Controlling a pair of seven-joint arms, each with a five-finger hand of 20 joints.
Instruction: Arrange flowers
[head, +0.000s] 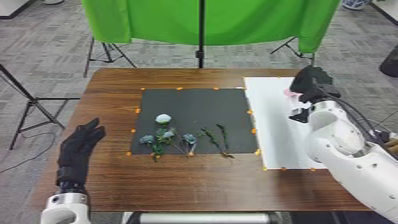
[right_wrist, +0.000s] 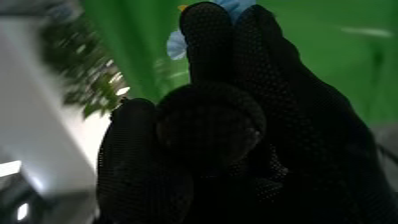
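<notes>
Gry flr (head: 53, 55), grn cloth (head: 160, 22) behind tbl (head: 187, 185); flwrs (head: 163, 119) on dk mat (head: 191, 102).

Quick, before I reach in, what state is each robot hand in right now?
Left hand, black fabric glove: open, empty.
Right hand, gloved alike: can't tell whether open or gripping; pale blue petals show beyond it.

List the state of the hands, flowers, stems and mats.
Left hand: open
Right hand: by the white mat
Pink flower: beside the right hand
White flower: lying on the dark mat
Pale blue flowers: lying on the dark mat
Green stems: lying down
Dark mat: flat
White mat: flat
</notes>
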